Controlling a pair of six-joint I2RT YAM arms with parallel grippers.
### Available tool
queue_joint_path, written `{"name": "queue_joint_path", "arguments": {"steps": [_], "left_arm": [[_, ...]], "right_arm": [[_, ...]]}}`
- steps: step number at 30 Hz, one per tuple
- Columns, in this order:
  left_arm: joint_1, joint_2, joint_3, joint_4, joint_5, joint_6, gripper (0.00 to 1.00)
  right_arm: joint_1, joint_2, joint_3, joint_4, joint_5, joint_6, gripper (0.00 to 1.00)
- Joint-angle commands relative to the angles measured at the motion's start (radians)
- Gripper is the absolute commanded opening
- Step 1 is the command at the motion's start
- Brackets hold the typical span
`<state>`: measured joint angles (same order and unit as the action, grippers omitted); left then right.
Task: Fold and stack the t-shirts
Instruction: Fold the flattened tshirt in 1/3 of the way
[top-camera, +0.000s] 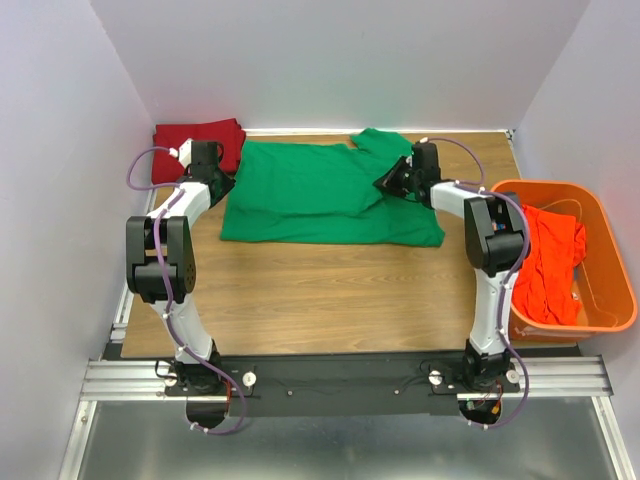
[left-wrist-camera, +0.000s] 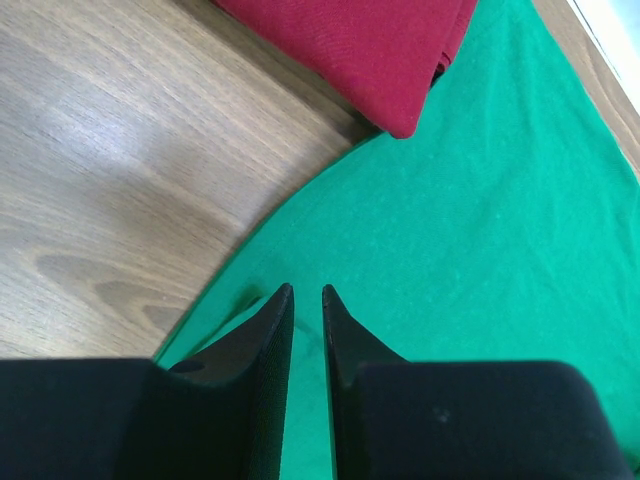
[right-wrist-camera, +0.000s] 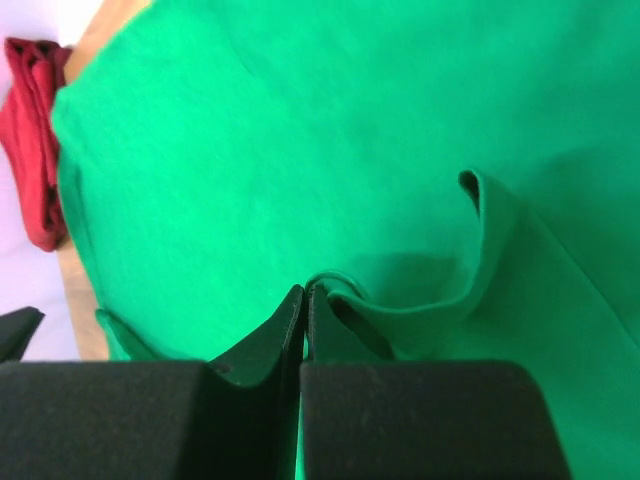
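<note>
The bright green t-shirt (top-camera: 310, 195) lies spread on the table at the back middle, with its right sleeve folded over. The dark red t-shirt (top-camera: 190, 135) lies folded in the back left corner. The orange-red t-shirt (top-camera: 550, 255) is heaped in the basket. My left gripper (top-camera: 222, 188) is low over the green shirt's left edge (left-wrist-camera: 480, 220), with its jaws a narrow gap apart (left-wrist-camera: 305, 290) and nothing between them. My right gripper (top-camera: 385, 183) is shut (right-wrist-camera: 305, 288) on a raised fold of the green shirt (right-wrist-camera: 250, 150) near the right sleeve.
A rigid orange plastic basket (top-camera: 545, 184) stands at the table's right edge. White walls close the back and both sides. The dark red shirt shows close to the green shirt in the left wrist view (left-wrist-camera: 370, 50) and at the far left of the right wrist view (right-wrist-camera: 35, 130). Bare wood lies in front of the green shirt.
</note>
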<state>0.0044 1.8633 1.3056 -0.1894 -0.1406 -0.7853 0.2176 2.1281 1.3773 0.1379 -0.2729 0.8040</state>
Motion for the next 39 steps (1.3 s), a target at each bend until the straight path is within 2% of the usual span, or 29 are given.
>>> {"name": "queue_joint_path", "arguments": {"steps": [1, 3, 5, 8, 12, 13, 20, 27, 35, 39], "left_arm": [[-0.001, -0.049, -0.002, 0.001, 0.004, 0.02, 0.25], [-0.001, -0.05, -0.002, 0.001, 0.004, 0.021, 0.25], [-0.001, -0.052, -0.005, 0.001, 0.004, 0.027, 0.25], [-0.003, -0.056, -0.014, 0.001, -0.007, 0.031, 0.26], [-0.029, -0.062, -0.025, -0.021, -0.037, 0.018, 0.26], [-0.032, -0.064, -0.028, -0.024, -0.048, 0.017, 0.26], [-0.073, -0.03, 0.024, -0.103, -0.16, -0.022, 0.26], [-0.08, 0.01, 0.044, -0.162, -0.224, -0.06, 0.26], [-0.084, 0.059, 0.034, -0.156, -0.183, -0.072, 0.3], [-0.084, 0.066, 0.034, -0.137, -0.168, -0.068, 0.37]], "right_arm": [[0.009, 0.059, 0.101, 0.003, -0.051, -0.014, 0.09], [0.011, 0.085, 0.129, 0.002, -0.066, -0.02, 0.09], [0.011, 0.096, 0.164, 0.002, -0.092, -0.038, 0.15], [0.016, 0.099, 0.193, -0.003, -0.12, -0.072, 0.51], [0.016, 0.053, 0.187, -0.049, -0.063, -0.118, 0.71], [0.017, 0.026, 0.183, -0.082, -0.04, -0.13, 0.73], [0.016, -0.134, 0.056, -0.176, 0.184, -0.161, 0.74], [0.016, -0.249, -0.092, -0.219, 0.303, -0.184, 0.74], [-0.021, -0.238, -0.118, -0.228, 0.301, -0.196, 0.73], [-0.035, -0.223, -0.113, -0.23, 0.298, -0.21, 0.73]]}}
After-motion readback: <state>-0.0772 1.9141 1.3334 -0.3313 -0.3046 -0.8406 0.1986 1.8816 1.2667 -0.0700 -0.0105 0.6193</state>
